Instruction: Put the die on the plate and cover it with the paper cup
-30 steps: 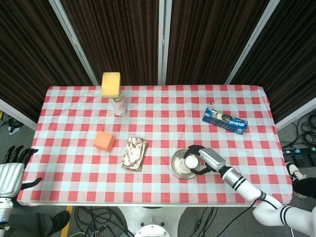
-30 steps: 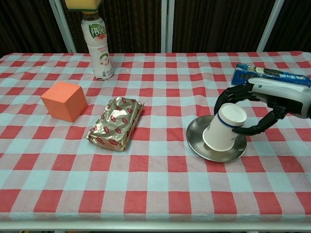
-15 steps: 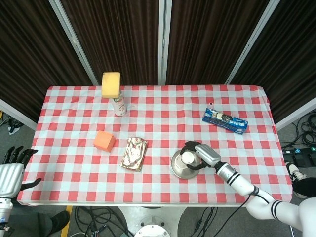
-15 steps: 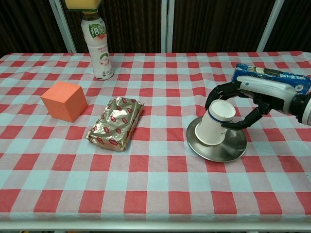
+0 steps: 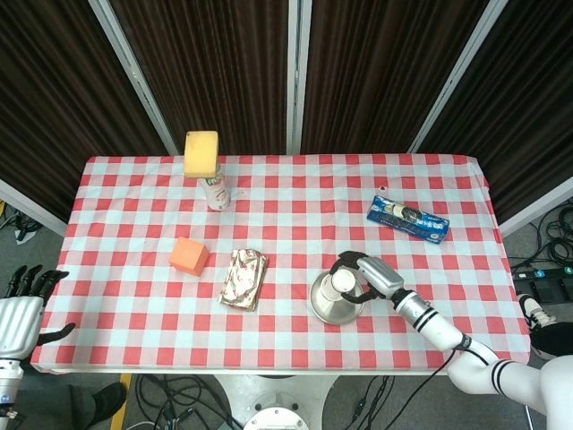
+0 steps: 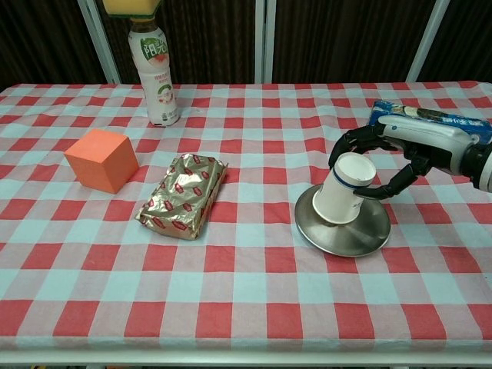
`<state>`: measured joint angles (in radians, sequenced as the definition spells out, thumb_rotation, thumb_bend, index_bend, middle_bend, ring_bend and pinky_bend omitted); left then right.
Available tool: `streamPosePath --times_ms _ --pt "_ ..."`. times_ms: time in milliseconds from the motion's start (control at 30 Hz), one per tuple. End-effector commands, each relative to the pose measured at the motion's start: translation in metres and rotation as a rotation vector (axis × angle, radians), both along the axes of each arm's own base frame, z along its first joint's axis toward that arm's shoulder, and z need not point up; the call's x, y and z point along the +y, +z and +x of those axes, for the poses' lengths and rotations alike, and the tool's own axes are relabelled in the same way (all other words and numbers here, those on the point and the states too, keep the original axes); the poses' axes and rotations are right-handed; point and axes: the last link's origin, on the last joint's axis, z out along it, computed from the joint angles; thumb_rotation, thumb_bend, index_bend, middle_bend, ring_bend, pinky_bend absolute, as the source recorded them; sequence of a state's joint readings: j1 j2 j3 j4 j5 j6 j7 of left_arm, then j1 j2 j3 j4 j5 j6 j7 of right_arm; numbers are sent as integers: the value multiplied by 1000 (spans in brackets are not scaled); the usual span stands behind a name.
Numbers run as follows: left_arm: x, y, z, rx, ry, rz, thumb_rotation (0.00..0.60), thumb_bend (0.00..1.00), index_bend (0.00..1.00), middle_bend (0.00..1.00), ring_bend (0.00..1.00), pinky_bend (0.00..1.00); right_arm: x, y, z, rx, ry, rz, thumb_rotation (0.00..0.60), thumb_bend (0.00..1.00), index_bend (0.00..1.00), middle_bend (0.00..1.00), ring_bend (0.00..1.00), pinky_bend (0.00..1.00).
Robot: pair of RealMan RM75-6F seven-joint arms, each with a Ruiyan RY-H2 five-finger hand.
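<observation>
Nearest to us, our left hand [image 5: 20, 313] hangs off the table's front-left corner, fingers apart and holding nothing. On the checked tablecloth [image 6: 246, 292], the steel plate [image 6: 342, 235] sits front right, and our right hand [image 6: 400, 150] wraps its fingers around the upside-down paper cup [image 6: 343, 189], tilted, with its mouth down on the plate. We cannot see a die under the cup or on the plate. Left of the plate lies a gold foil packet [image 6: 184, 194], and further left the orange cube [image 6: 101, 159] rests on the cloth, well apart from the plate. Behind our right hand lies a blue biscuit pack [image 5: 408, 219]. Farthest back stands a bottle [image 6: 158, 75] with a yellow block [image 5: 201, 153] on top.
</observation>
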<state>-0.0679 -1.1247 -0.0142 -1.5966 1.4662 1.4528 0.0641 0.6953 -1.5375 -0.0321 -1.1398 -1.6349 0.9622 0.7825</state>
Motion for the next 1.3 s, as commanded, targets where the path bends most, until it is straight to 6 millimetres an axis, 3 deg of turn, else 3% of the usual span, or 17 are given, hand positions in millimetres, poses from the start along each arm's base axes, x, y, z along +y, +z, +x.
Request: streamPosePath --times_ms 33,133,333,600,833,1067,1300 --pt "0 0 0 0 3 0 600 0 184 180 71 0 14 -2 3 8 56 64 600 278 497 315 144 165" --pt "0 -1 0 1 0 -3 600 0 184 179 71 0 16 -1 0 34 72 75 600 284 497 316 144 164" --pt "1 0 1 2 -6 -1 600 0 184 180 71 0 -3 -1 -2 37 20 -11 600 284 499 317 144 164" --pt "1 0 1 1 -4 -1 600 0 184 180 71 0 20 -1 3 40 106 78 600 294 499 321 144 164" --pt "0 1 1 -2 -5 1 600 0 184 180 71 0 0 -2 0 45 49 0 600 298 499 321 144 164" --pt "0 0 0 -1 -3 2 600 0 184 180 71 0 18 -4 5 45 113 83 600 300 499 325 144 164" --pt "1 0 0 -2 -6 2 600 0 184 180 71 0 -4 -3 2 39 40 -8 600 301 499 325 144 164"
